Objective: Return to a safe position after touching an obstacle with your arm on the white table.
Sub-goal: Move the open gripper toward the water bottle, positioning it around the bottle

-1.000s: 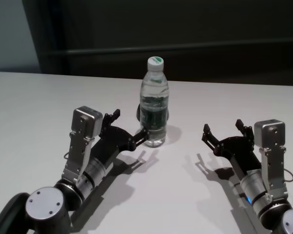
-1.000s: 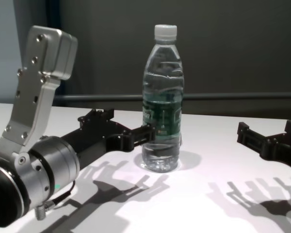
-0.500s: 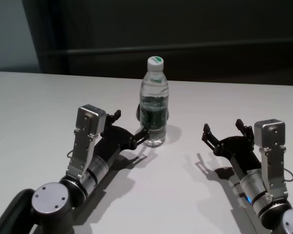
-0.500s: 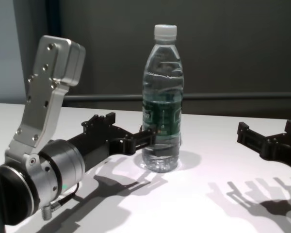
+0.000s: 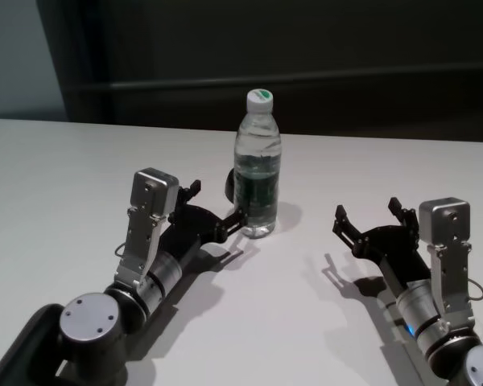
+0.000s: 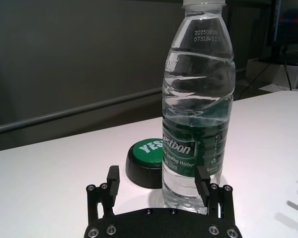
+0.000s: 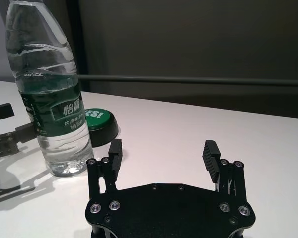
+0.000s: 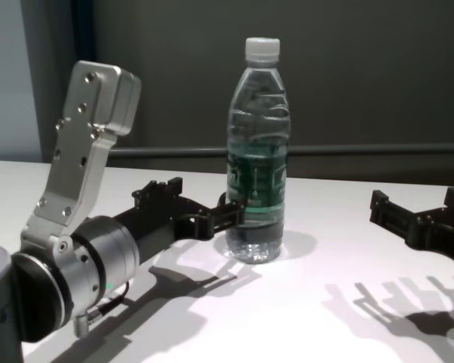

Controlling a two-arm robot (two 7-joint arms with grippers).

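Note:
The obstacle, a clear water bottle (image 5: 258, 173) with a white cap and green label, stands upright mid-table on the white table (image 5: 56, 177). My left gripper (image 5: 217, 205) is open just left of it. In the chest view the left gripper (image 8: 204, 198) has its inner fingertip (image 8: 234, 212) against the bottle (image 8: 257, 181) near the base. In the left wrist view the bottle (image 6: 198, 109) stands right in front of one fingertip (image 6: 202, 177), not between the fingers. My right gripper (image 5: 366, 211) rests open at the right, apart from the bottle and holding nothing.
A green button on a black base (image 6: 145, 154) sits just behind the bottle, also seen as the button (image 7: 100, 119) in the right wrist view. A dark wall with a horizontal rail (image 5: 306, 76) runs behind the table's far edge.
My left arm has advanced forward and rightward. The bottle has shifted slightly to the right with the fingertip against it. The right arm has not moved.

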